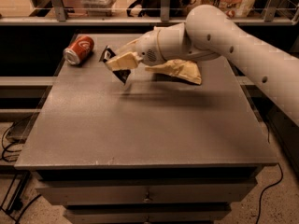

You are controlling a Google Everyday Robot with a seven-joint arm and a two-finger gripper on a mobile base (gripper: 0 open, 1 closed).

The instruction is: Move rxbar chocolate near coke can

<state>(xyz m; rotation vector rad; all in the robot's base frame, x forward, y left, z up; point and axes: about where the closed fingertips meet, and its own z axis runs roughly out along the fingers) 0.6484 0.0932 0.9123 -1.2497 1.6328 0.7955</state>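
Pincer: we see the pincer [119, 62] upper-left of centre, over the back part of the surface [140, 139]. It sits at the tip of the white arm [224, 36], which comes in from the right edge.
Pincer state: clamped on the rxbar chocolate [123, 75], w/ the fingers across the bar's middle.
Bar: black and held tilted. The end w/ the white patch points up-left toward the can; the other end sticks out down-right below the fingers. We read it as lifted off the surface, but can't tell for sure at its low end.
Coke can [78, 49]: upper left of frame, lying on its side near the surface's back-left corner, silver end facing lower left. It's near the bar's upper end, w/ a gap between them.
Chip bag [180, 70]: tan, lying flat just right of the pincer, partly under the arm.
Surface: grey top, drawer fronts [145, 195] below it at the frame bottom.
Floor: black cables [9, 146] at lower left.
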